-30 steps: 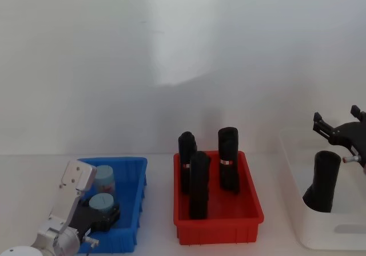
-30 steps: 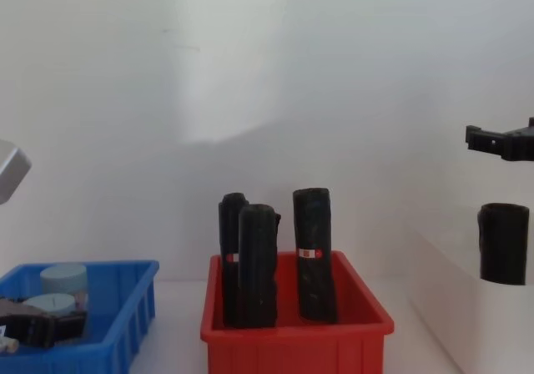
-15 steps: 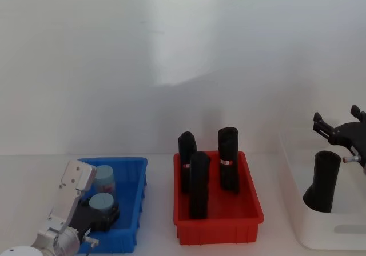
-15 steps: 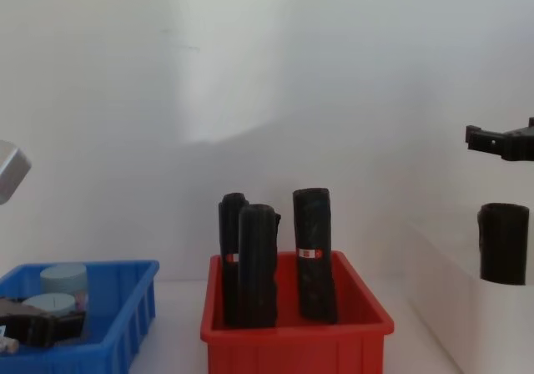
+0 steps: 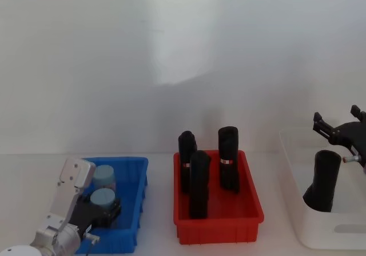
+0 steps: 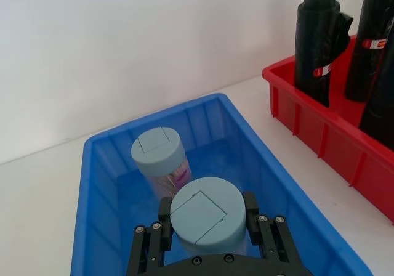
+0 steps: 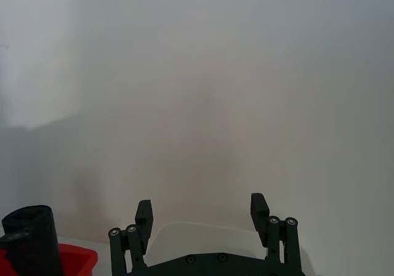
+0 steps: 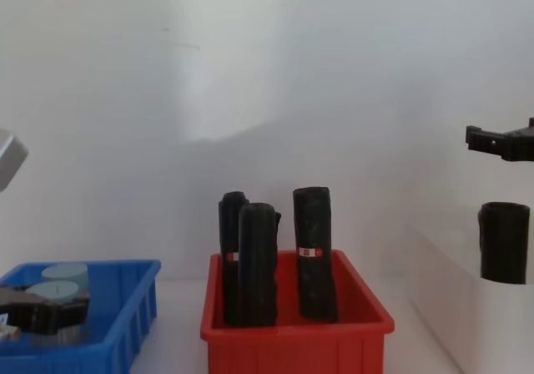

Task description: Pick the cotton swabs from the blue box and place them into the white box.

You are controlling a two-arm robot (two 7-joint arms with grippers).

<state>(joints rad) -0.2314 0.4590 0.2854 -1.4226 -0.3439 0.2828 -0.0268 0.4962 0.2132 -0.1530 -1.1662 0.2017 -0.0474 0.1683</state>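
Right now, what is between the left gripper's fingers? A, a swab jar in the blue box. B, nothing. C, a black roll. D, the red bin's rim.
A: the left wrist view shows the left gripper with a finger on each side of the nearer swab jar, inside the blue box. The right gripper hangs open above the white box.
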